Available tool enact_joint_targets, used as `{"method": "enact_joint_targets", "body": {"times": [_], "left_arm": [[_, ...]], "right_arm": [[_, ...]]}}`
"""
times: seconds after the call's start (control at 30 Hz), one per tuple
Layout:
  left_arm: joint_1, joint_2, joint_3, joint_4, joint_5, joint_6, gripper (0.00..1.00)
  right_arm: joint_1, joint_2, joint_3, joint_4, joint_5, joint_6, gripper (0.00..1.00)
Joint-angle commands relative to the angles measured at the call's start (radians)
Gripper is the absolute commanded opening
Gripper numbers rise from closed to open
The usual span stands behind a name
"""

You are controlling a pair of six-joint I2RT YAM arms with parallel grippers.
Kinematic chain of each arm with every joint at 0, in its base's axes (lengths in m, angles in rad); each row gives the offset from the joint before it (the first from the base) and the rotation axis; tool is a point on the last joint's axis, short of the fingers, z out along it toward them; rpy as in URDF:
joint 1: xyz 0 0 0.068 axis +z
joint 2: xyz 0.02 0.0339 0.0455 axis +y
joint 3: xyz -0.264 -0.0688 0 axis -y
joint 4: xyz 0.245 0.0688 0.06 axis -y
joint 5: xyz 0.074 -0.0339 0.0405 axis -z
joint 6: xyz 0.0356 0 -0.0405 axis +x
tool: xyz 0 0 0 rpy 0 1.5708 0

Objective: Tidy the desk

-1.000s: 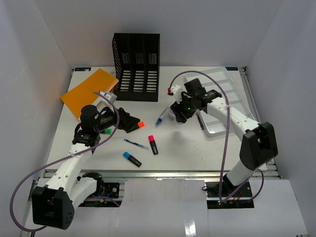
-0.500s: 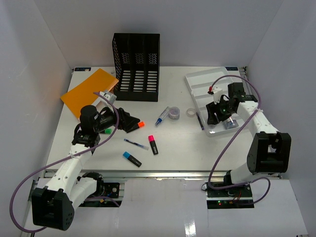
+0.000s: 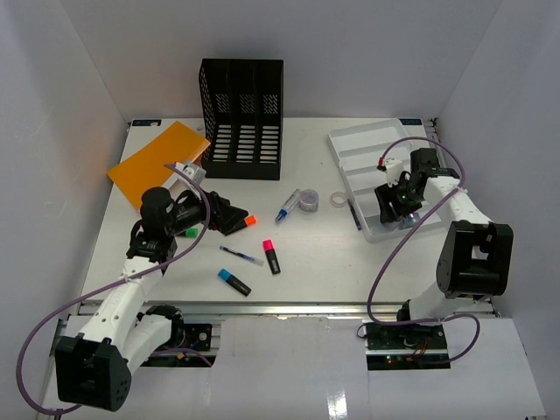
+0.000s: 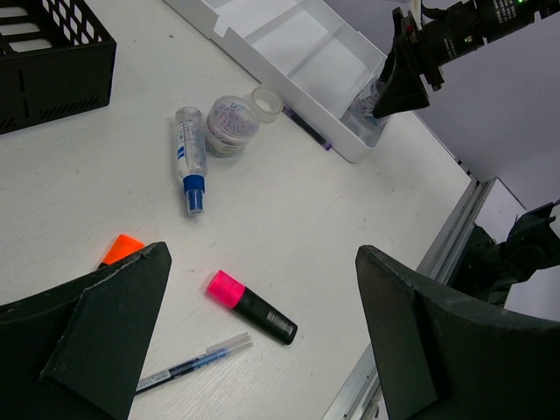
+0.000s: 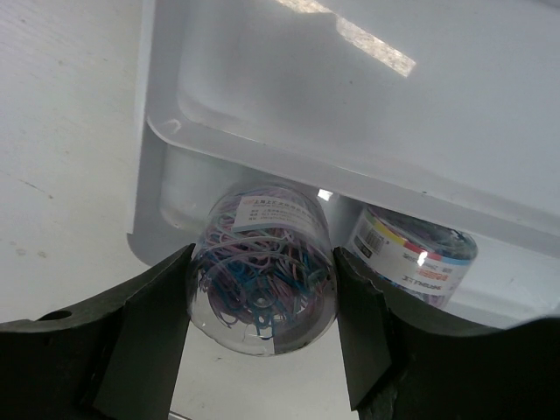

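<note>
The desk (image 3: 306, 262) is a white tabletop strewn with stationery. My right gripper (image 5: 262, 258) is shut on a clear tub of coloured paper clips (image 5: 262, 284), held at the near corner of the white compartment tray (image 3: 367, 144), beside a second tub (image 5: 416, 254) that lies in the tray. My left gripper (image 4: 262, 262) hangs open and empty over the desk's left middle, above a pink highlighter (image 4: 252, 306) and a blue pen (image 4: 192, 363). An orange highlighter (image 4: 121, 248) pokes out by its left finger.
Mid-desk lie a blue-capped bottle (image 3: 287, 209), another clip tub (image 3: 307, 202) and a tape ring (image 3: 338, 200). A dark pen (image 3: 354, 214) lies along the tray. A black file rack (image 3: 242, 118) and an orange folder (image 3: 157, 162) stand at the back left. Blue (image 3: 234, 281) and green (image 3: 190, 233) highlighters lie near the front.
My right gripper has swung from the middle of the desk to the tray's near corner, carrying a paper clip tub. The left arm has not moved.
</note>
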Motion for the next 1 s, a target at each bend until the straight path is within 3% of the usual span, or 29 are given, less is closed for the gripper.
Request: {"method": "enact_joint_targets", "body": {"times": [0.0,0.37,0.5,0.67,0.77,0.9,0.97], "left_arm": [[-0.007,-0.021,0.018,0.007,0.021,0.003,0.98],[-0.008,-0.021,0.017,0.007,0.021,0.003,0.98],[-0.006,-0.02,0.019,0.009,0.022,0.003,0.98],[-0.006,-0.02,0.017,0.009,0.022,0.003,0.98],[-0.008,-0.017,0.017,0.009,0.024,0.002,0.98],[-0.006,-0.015,0.017,0.009,0.024,0.0,0.98],[-0.008,-0.013,0.019,0.009,0.025,0.001,0.98]], "right_arm": [[-0.006,-0.013,-0.005,0.059,0.113,-0.03,0.29],[-0.031,0.005,-0.015,0.099,0.214,-0.044,0.4],[-0.045,0.006,-0.017,0.111,0.248,-0.051,0.55],[-0.051,-0.017,-0.009,0.113,0.229,-0.051,0.87],[-0.051,-0.032,0.004,0.11,0.216,-0.039,0.92],[-0.049,-0.055,0.058,0.065,0.061,-0.013,0.96],[-0.037,-0.069,0.081,0.048,-0.095,-0.02,0.98]]}}
